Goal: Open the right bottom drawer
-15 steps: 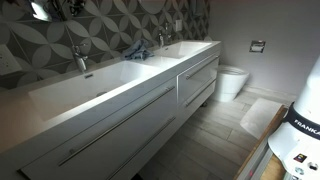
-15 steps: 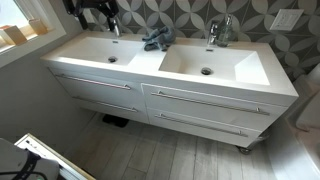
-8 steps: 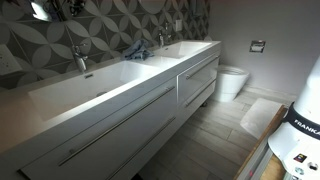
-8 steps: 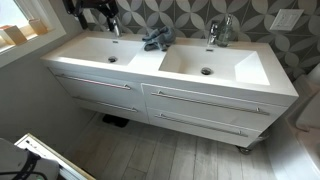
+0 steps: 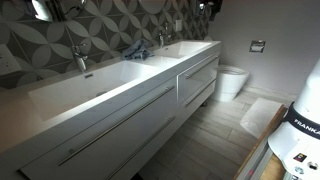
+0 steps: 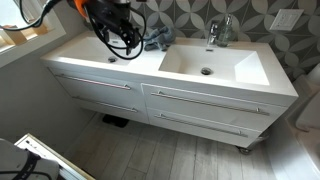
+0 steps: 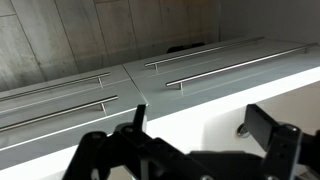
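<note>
The right bottom drawer [image 6: 195, 125] sat closed, well below and aside from my gripper [image 7: 195, 120], jaws spread wide, as I was still coming down above the vanity.

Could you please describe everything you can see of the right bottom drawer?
The right bottom drawer has a glossy white flat front with a slim horizontal chrome bar handle running along it. It is shut, flush with the matching drawer above, and sits lowest in the vanity under the right-hand sink. Nothing touches it.
</note>
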